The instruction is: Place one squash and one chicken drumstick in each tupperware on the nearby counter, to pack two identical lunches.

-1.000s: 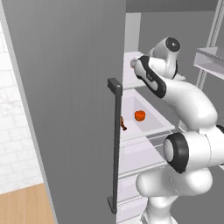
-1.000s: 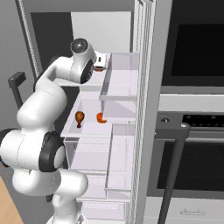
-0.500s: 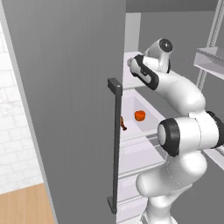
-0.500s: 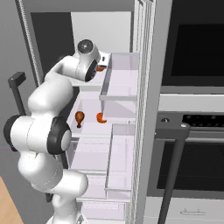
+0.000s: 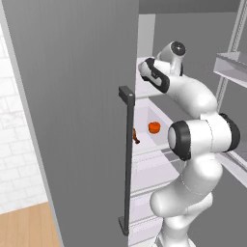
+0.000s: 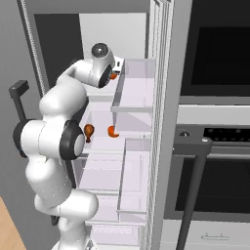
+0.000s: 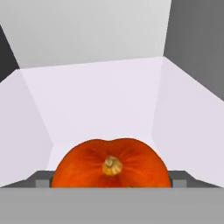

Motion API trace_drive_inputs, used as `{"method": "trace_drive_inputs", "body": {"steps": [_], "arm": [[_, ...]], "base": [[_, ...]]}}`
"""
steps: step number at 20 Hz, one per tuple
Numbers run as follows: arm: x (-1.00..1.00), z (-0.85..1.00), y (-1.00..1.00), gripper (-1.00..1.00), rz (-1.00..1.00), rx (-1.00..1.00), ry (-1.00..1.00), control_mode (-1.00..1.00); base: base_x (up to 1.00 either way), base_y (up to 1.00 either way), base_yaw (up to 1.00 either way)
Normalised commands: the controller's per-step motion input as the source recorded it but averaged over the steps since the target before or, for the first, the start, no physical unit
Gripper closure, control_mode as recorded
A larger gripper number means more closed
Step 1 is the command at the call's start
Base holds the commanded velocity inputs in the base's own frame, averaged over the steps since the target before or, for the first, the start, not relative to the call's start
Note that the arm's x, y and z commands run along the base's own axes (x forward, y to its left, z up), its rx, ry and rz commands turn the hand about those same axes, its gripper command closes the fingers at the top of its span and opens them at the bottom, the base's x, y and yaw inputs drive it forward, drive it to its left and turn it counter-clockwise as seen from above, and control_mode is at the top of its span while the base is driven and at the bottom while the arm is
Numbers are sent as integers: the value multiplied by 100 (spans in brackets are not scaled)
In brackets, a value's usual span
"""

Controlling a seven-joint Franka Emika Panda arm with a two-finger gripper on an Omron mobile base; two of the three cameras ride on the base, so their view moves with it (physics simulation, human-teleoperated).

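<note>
One squash (image 7: 111, 164), glossy orange-red with a tan stem, fills the bottom of the hand view on the fridge's upper shelf. It sits between my gripper's (image 7: 110, 183) fingertips (image 7: 43, 181), which stand open close beside its two sides. In the right base view the gripper (image 6: 115, 68) is deep in the upper shelf, with a bit of that squash (image 6: 114, 75) peeking out beside it. On the shelf below lie a second squash (image 5: 154, 127) (image 6: 113, 131) and a chicken drumstick (image 5: 135, 136) (image 6: 89, 131). The tupperware and the counter are out of view.
The open grey fridge door (image 5: 72, 120) with its dark handle (image 5: 126, 159) stands left of the arm. Clear door bins (image 6: 134, 93) hang to the right. Further right is a black wall oven (image 6: 215, 63), behind the bar handle (image 6: 193, 195) of the right fridge door. White shelf walls (image 7: 183, 118) close in around the hand.
The arm has stretched out and pushed the hand further into the upper shelf toward the squash. The items on the lower shelf have not moved.
</note>
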Motion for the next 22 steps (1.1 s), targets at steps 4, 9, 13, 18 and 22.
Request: {"method": "trace_drive_inputs", "body": {"steps": [4, 9, 13, 18, 22], "arm": [[3, -35, 0, 100, 0, 0, 0, -100], [-64, -61, 3, 100, 3, -5, 0, -100], [-100, -5, 0, 100, 1, -1, -3, -100], [-100, 0, 0, 100, 0, 0, -1, -100], [-100, 5, 0, 100, 0, 0, 0, -100]], "base": [[0, 0, 0], [0, 0, 0], [0, 0, 0], [0, 0, 0], [0, 0, 0]]}}
